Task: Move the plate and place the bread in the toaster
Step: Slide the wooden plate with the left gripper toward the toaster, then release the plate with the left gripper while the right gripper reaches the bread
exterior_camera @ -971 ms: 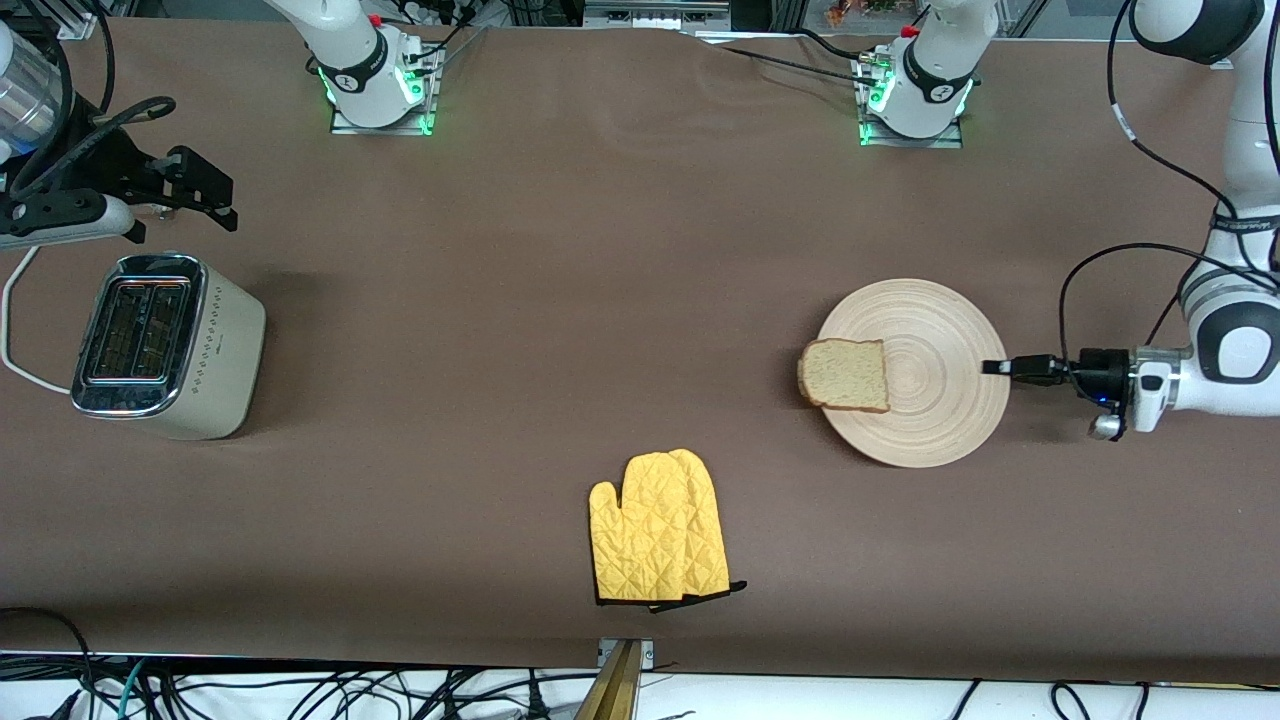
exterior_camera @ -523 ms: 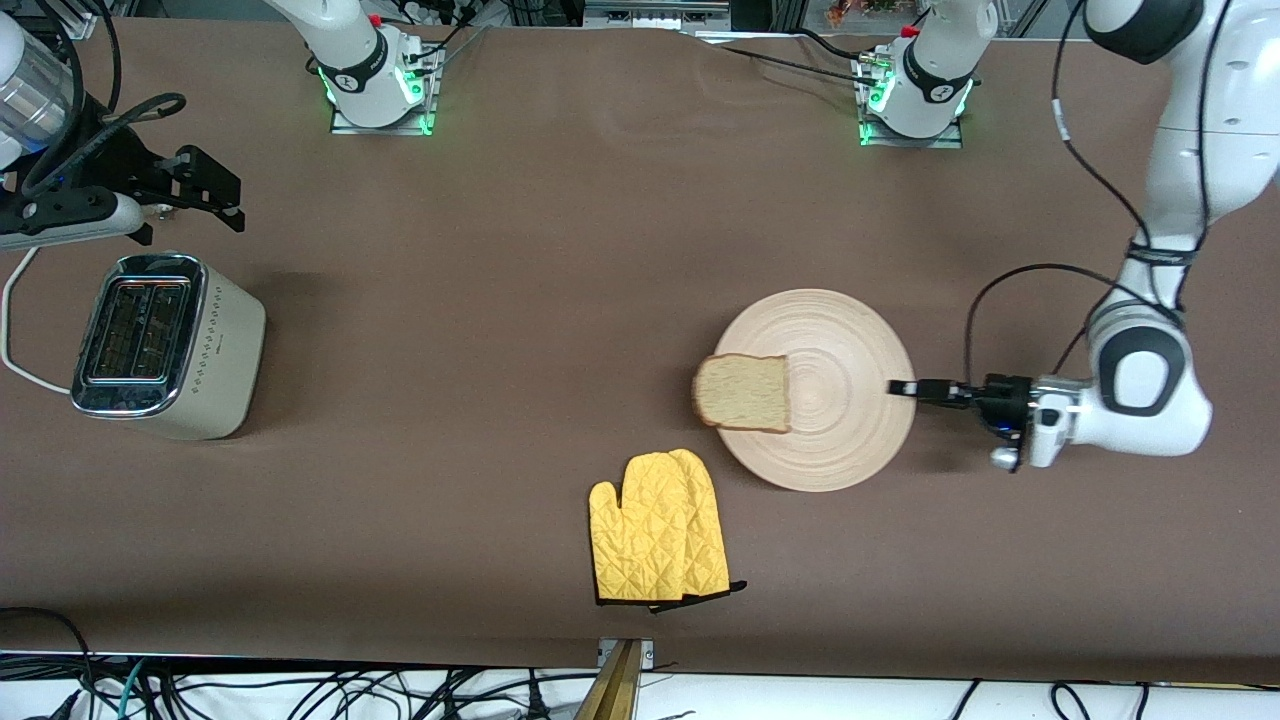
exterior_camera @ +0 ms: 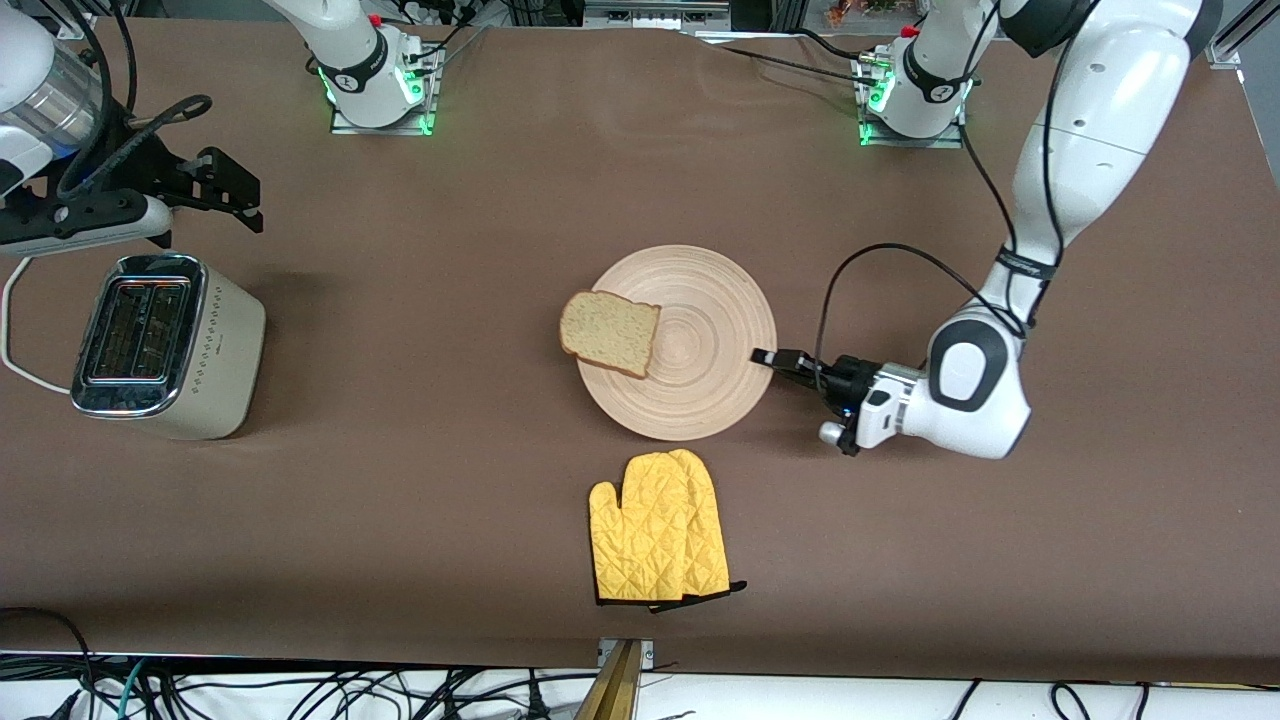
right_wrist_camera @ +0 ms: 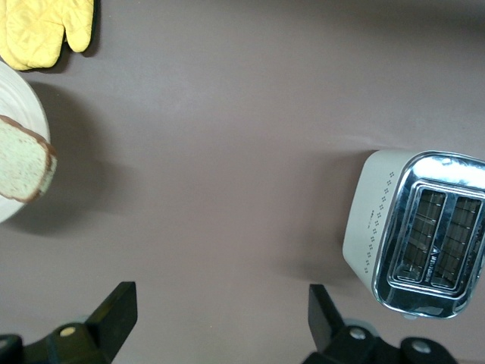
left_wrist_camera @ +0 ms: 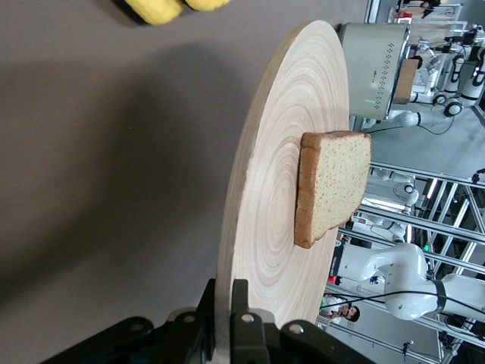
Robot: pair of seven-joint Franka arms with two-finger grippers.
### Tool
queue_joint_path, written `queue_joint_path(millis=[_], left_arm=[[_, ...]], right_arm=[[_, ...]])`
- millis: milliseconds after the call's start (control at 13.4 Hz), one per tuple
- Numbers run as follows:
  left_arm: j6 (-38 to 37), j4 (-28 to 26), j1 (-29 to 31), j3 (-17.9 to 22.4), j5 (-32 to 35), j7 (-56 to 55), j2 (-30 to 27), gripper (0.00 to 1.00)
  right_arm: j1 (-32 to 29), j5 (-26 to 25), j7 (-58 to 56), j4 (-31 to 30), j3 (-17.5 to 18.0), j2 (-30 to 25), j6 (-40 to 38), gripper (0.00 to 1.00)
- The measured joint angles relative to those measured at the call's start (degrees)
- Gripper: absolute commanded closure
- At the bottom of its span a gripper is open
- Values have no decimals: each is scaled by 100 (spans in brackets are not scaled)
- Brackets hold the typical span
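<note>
The round light-wood plate (exterior_camera: 690,345) is held in the air above mid-table with the slice of bread (exterior_camera: 610,333) on its edge toward the right arm's end. My left gripper (exterior_camera: 765,358) is shut on the plate's rim at the side toward the left arm's end; the left wrist view shows the plate (left_wrist_camera: 273,197) between the jaws and the bread (left_wrist_camera: 333,186) on it. The cream toaster (exterior_camera: 165,345) with chrome top stands at the right arm's end, also in the right wrist view (right_wrist_camera: 413,231). My right gripper (exterior_camera: 225,190) is open, hovering high above the toaster's end nearest the robots' bases.
A yellow oven mitt (exterior_camera: 658,530) lies nearer the front camera than the plate. The toaster's white cord (exterior_camera: 15,330) loops off toward the table's end. Both arm bases (exterior_camera: 375,75) stand along the table edge farthest from the camera.
My left gripper has carried the plate with the bread toward the right arm's end, from the left arm's end to mid-table. The right gripper drifted slightly.
</note>
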Motion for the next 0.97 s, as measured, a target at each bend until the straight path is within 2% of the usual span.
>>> queue_joint_path(millis=[224,448,523,598,971], left_arm=[[407,-2,-165,8,-315,517,374,100],[786,-2,-391,7,-330,608,546,100],[807,-2,-418,9,-330,611,556,71],[808,-1,-413,20,-330,613,556,1],[615,21,-246,58,-331,733,540,0]], right_arm=[[1,5,0,-2,-1,18,9,0],[1,6,0,-3,-1,47,14,0],[1,9,0,-6,-1,58,15,0],[1,52,0,-19,-1,75,16,0],[11,616,0,-81,1,440,311,0]])
